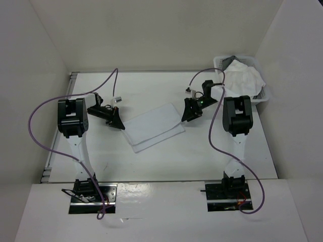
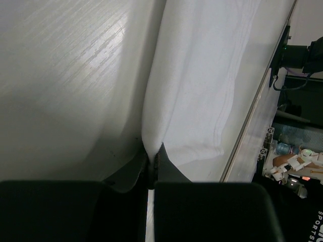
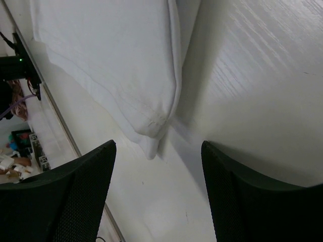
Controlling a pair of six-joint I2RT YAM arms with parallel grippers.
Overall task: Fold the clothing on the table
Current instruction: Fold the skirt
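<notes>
Pose: left arm bent inward, wrist low over the flat matte white table (image 1: pixel 151 91). Fingers of the left gripper (image 2: pixel 153 157) are pressed together, pinching an edge of the thin white rectangular clothing (image 1: pixel 154 126), which stretches away ahead of them. Pose: right arm angled inward, wrist tipped down. Fingers of the right gripper (image 3: pixel 159 146) are spread wide and hold nothing. A clothing corner lies just ahead, between them, clear of both.

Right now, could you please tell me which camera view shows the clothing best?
The top external view: the whole clothing shows on the table. The left wrist view gives only an edge pinched in the left gripper; the right wrist view, one corner before the open right gripper.
</notes>
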